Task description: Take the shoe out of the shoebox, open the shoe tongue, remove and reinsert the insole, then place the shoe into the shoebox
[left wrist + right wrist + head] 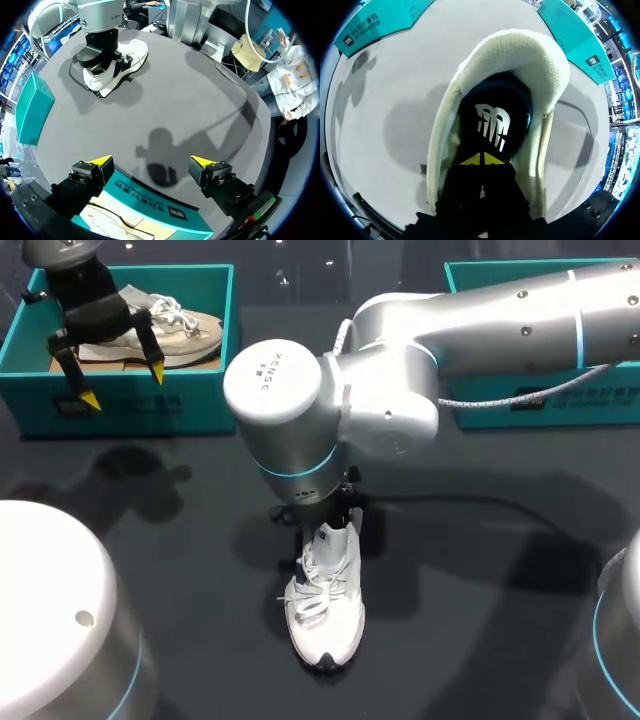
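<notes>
Your dark surface (480, 570) carries the teal shoebox (130, 400) at the far left, with another shoe (185, 330) in it. Your left claw (122, 386) hangs over the box, fingers apart. The shoe (325, 615) stands mid-surface, and your right claw (480, 160) is down inside it, tips together over the insole (492, 125).

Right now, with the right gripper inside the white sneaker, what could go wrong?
The right gripper rests on the black insole inside the white lace-up sneaker, which nothing holds down: pulling up may lift the shoe. The left gripper hangs open over the teal shoebox, too far to steady it.
</notes>
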